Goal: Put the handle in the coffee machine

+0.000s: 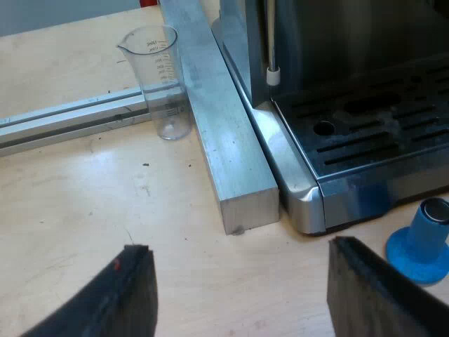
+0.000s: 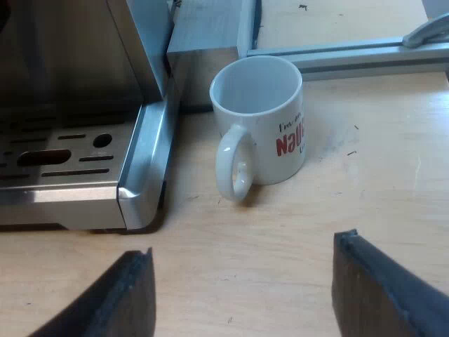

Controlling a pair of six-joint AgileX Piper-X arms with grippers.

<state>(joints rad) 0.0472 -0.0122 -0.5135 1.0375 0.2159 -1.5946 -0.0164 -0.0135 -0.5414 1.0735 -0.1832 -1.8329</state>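
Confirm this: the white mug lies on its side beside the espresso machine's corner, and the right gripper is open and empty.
Wrong in one respect: the mug stands upright, mouth up, as the right wrist view shows. It is beside the espresso machine's corner, and the right gripper is open and empty.

tamper (image 1: 424,242) blue | mug (image 2: 256,137) white, red lettering | machine (image 1: 351,133) silver

Upright white mug (image 2: 258,119) just beside the espresso machine (image 2: 77,175), wide-spread right pincer (image 2: 243,246) nearby.
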